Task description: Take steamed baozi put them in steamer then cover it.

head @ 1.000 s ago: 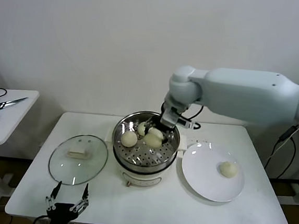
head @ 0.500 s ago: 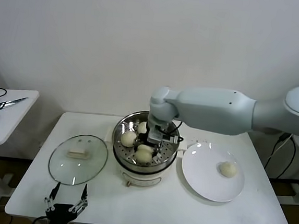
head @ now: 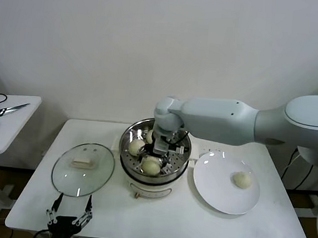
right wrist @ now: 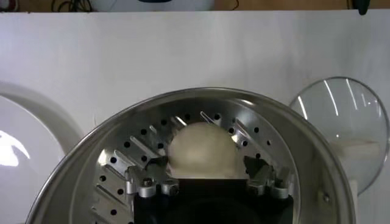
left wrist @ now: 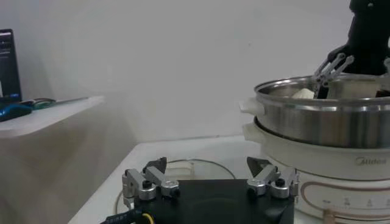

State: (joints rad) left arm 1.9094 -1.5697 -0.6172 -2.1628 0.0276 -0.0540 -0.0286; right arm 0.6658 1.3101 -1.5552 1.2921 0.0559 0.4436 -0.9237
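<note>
The steel steamer (head: 153,174) stands mid-table on its white base. Inside it lie three baozi: one at the left (head: 136,146), one at the front (head: 151,167), one at the back (head: 150,135) partly hidden by the arm. My right gripper (head: 159,152) is down in the pot, open, its fingers either side of the front baozi (right wrist: 201,151), which rests on the perforated tray (right wrist: 122,159). A fourth baozi (head: 242,180) lies on the white plate (head: 214,185). The glass cover (head: 83,168) lies flat left of the steamer. My left gripper (head: 69,218) is open and empty at the table's front edge.
A small side table (head: 5,122) with scissors and a mouse stands at the far left. The wall is close behind the table. In the left wrist view the steamer (left wrist: 329,115) rises to one side, the cover (left wrist: 189,163) just ahead of the left gripper (left wrist: 210,167).
My right gripper carried a baozi from the steamer's right side to its front, lowered it onto the tray and now stands open around it. The left arm has not moved.
</note>
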